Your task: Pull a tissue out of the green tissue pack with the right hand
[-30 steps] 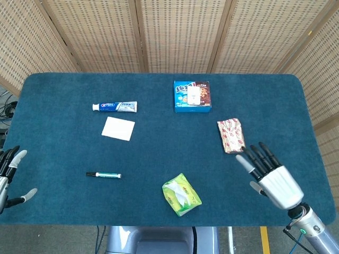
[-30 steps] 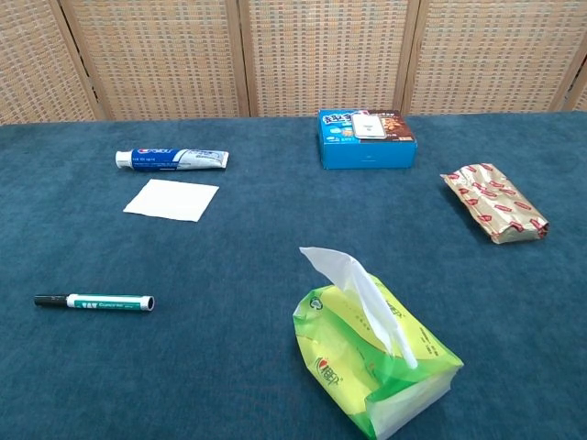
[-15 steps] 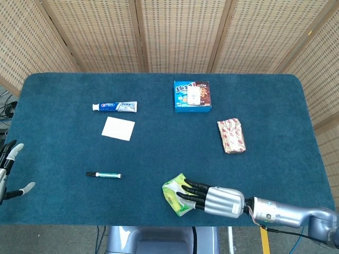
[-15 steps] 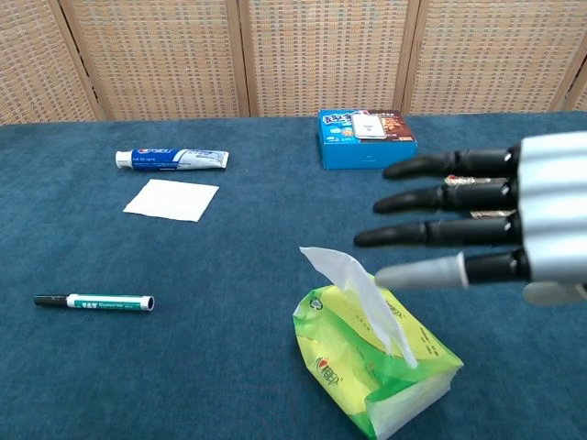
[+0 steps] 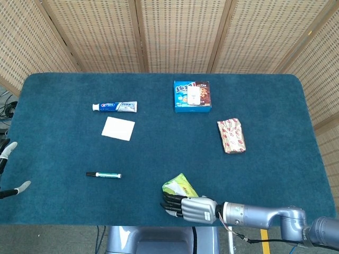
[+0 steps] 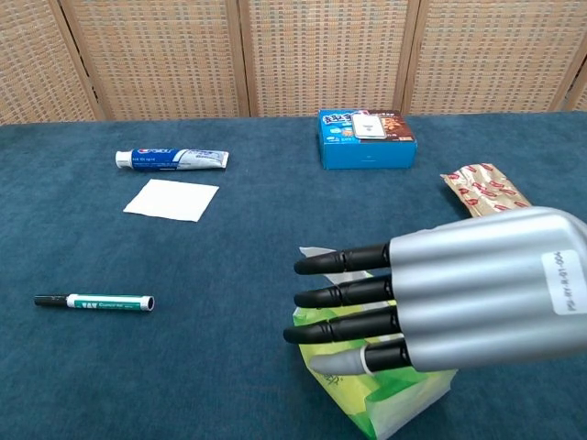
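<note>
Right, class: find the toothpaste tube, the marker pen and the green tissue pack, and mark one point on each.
toothpaste tube (image 5: 117, 107), head view, middle of the tube body.
marker pen (image 6: 103, 302), chest view, middle of the barrel.
green tissue pack (image 5: 180, 186), head view, visible top beyond the fingers.

Right hand (image 6: 459, 293) over green tissue pack (image 6: 385, 403)

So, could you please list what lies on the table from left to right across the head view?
Left hand at the table's edge → marker pen → toothpaste tube → white paper square → green tissue pack under the right hand → blue box → red-patterned snack packet.
</note>
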### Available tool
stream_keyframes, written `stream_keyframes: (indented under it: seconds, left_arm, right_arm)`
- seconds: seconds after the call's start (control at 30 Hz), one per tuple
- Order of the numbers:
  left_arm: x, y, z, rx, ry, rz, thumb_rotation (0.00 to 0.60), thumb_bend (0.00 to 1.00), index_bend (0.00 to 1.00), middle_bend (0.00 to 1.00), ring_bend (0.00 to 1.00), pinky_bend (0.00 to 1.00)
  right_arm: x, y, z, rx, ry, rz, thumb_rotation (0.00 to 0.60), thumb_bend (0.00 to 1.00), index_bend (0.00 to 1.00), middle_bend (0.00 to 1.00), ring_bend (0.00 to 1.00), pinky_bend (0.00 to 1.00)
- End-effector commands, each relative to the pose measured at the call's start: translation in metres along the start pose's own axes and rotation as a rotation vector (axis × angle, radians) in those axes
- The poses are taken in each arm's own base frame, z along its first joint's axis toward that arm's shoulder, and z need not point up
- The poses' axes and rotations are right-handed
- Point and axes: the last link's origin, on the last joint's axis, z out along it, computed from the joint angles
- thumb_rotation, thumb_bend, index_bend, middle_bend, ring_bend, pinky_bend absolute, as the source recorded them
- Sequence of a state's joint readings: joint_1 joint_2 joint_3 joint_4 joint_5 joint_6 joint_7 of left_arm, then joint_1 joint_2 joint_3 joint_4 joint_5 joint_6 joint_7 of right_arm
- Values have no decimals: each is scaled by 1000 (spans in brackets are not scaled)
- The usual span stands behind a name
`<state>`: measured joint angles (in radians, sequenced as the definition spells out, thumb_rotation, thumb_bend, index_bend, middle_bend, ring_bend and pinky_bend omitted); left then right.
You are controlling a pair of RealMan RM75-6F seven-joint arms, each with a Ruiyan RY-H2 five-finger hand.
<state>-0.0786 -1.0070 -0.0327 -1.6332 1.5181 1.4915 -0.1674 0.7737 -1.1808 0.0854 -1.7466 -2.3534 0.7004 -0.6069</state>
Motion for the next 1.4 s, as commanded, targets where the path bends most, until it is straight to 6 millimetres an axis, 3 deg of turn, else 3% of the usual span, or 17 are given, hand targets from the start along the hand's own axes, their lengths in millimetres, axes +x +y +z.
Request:
stream_keyframes:
  seconds: [0.03, 0.17, 0.27, 0.5, 0.57, 0.77, 1.07, 1.2, 1.23, 1.4]
  left_arm:
    - [0, 0, 0, -1, -2, 0, 600, 0, 0, 0, 0, 0]
    - [-1, 1, 0, -3, -3, 3, 600, 0, 0, 0, 0, 0]
    - [-2, 2, 0, -4, -6, 6, 600, 0, 0, 0, 0, 0]
    - [-3, 2, 0, -3, -7, 7, 600, 0, 0, 0, 0, 0]
    - [-2, 2, 0, -3, -6, 5, 600, 0, 0, 0, 0, 0]
    - [-2, 1, 0, -6, -8, 4, 600, 0, 0, 0, 0, 0]
    - [-2, 2, -1, -9, -7, -1, 600, 0, 0, 0, 0, 0]
    - [-1, 1, -1, -6, -8, -5, 600, 0, 0, 0, 0, 0]
    - [-1, 1, -1, -6, -8, -6, 600, 0, 0, 0, 0, 0]
    - [-1, 1, -1, -10, -11, -7, 600, 0, 0, 0, 0, 0]
  right_arm:
    - [0, 3, 3, -23, -5, -12, 600, 149, 42, 6, 0, 39]
    - [4, 6, 1, -40, 2, -28, 600, 173, 66, 21, 0, 41]
    - [2, 7, 2, -40, -1, -42, 600, 245, 167, 97, 13, 70]
    - [-8, 10, 6, -36, -18, -76, 600, 594, 457, 379, 260, 327]
    - [-10, 11, 6, -35, -22, -73, 600, 652, 546, 450, 325, 384]
    - [-6, 8, 5, -16, 22, -63, 600, 672, 672, 572, 437, 515]
    - [2, 19, 3, -39, 108, -100, 600, 672, 689, 584, 447, 524]
    - [19, 54, -3, -126, 193, -240, 600, 671, 691, 584, 447, 525]
    - [25, 77, -7, -187, 212, -297, 600, 668, 691, 584, 447, 525]
    - [39, 149, -18, -390, 187, -418, 600, 648, 691, 583, 447, 524]
